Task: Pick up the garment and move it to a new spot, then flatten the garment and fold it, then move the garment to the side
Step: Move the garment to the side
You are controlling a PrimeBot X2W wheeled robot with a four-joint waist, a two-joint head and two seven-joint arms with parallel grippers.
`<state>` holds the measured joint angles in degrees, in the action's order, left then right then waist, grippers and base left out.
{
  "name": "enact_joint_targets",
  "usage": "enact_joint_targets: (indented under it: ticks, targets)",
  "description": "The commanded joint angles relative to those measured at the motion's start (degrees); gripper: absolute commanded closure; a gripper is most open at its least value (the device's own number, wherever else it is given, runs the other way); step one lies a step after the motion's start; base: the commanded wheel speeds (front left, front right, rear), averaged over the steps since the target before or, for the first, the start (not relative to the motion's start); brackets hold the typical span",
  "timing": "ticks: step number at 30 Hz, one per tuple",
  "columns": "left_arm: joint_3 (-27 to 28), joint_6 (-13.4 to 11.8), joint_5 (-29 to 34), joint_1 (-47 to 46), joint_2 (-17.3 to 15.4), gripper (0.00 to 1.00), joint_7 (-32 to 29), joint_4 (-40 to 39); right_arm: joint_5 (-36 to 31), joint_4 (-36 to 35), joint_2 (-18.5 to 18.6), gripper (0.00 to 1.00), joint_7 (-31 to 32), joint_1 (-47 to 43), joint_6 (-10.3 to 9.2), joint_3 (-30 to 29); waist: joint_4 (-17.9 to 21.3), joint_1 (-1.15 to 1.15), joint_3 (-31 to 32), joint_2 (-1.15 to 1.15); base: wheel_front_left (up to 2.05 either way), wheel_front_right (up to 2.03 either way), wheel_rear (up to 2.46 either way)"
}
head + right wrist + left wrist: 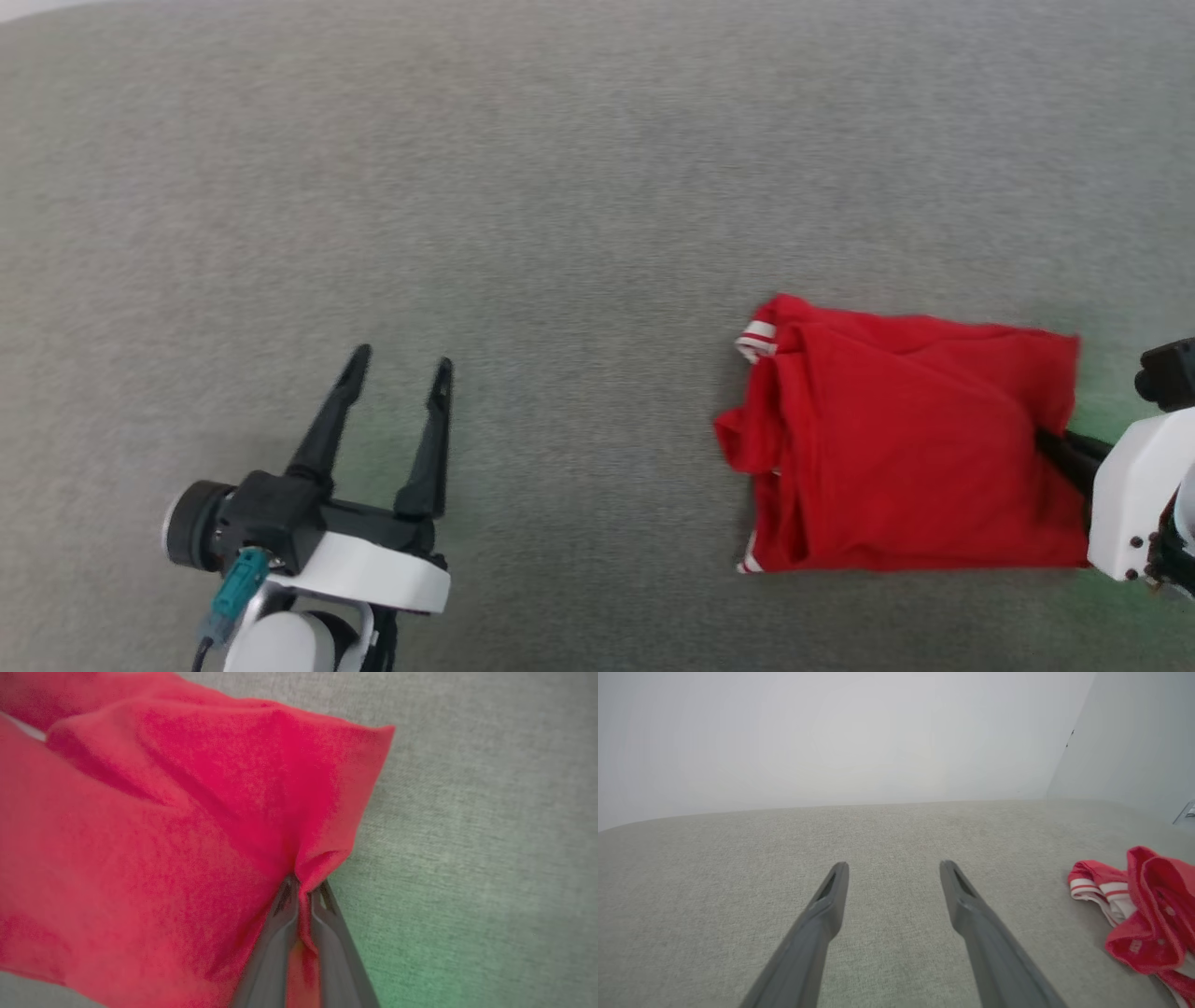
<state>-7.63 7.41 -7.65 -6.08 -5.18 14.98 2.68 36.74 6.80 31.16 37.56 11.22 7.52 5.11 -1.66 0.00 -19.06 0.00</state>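
1. The garment (915, 448) is red cloth, folded into a rough rectangle, and lies on the grey fabric surface (560, 187).
2. Red-and-white striped trim (758, 338) shows at the garment's far left corner. A smaller bit of trim shows at its near left corner.
3. The right gripper (304, 885) is at the garment's right edge. Its fingers are pressed together and pinch a pleat of red cloth, and the fabric puckers where the tips bite.
4. The white wrist housing (1130, 495) sits just beside the garment's right edge.
5. The left gripper (400, 366) is well apart from the garment, off its left side. Its fingers are spread with nothing between them, above bare grey surface.
6. In the left wrist view, the garment's left end is bunched and the striped band faces that gripper.
7. A pale wall (831, 742) rises beyond the surface, far side of the garment.
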Motion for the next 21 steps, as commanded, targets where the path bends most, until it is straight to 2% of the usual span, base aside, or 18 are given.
enact_joint_targets:
  ticks: [1, 9, 15, 21]
  targets:
    - [0.05, 0.08, -0.24, -1.02, -0.34, 0.00, 0.28, -0.21, 0.07, 1.00, -0.04, 1.00, -0.72, -0.02, -0.11, -0.37, 2.08, 0.00, 0.19, 0.00, 0.00, 0.00, 0.00]
    - [-2.66, 0.09, -0.17, -6.33, -2.78, 0.00, 0.28, -1.21, -0.44, 4.57, 3.60, 1.00, -8.29, 1.48, -0.09, -11.51, 8.26, 0.00, -3.55, 0.00, 0.00, 0.00, 0.00]
    - [-7.31, 0.09, 0.53, -15.14, -4.34, 0.00, 0.28, -1.83, -1.79, 13.53, 7.49, 1.00, -15.14, 7.64, -0.06, -17.67, 10.60, 0.00, -9.21, 0.00, 0.00, 0.00, 0.00]
    - [-12.01, 0.09, 1.18, -23.14, -4.92, 0.00, 0.28, -2.36, -7.05, 26.26, 9.94, 1.00, -25.46, 17.66, -0.06, -20.71, 10.37, 0.00, -13.99, 0.00, 0.00, 0.00, 0.00]
